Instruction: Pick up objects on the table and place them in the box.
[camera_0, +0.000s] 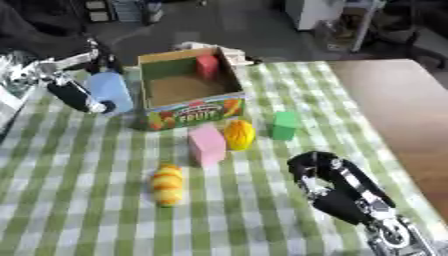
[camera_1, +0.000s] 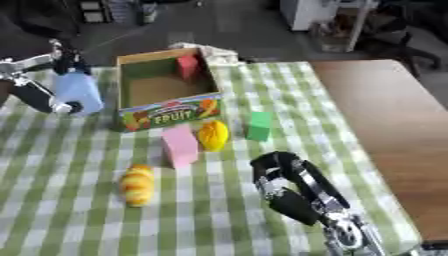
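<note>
Light-blue block is held at the left hand, fingers curled around it, just beside the left wall of the box and level with its rim. The box lies to that hand's right, so the coming move is judged to be a short carry rightward over the wall. A red block is already seen inside, against the far wall.

On the checked tablecloth, a pink block, yellow fruit and green block are grouped just in front of the box; a striped yellow-orange piece lies nearer, its long axis running toward the camera.

The right hand, fingers curled on nothing, is nearest the green block.
</note>
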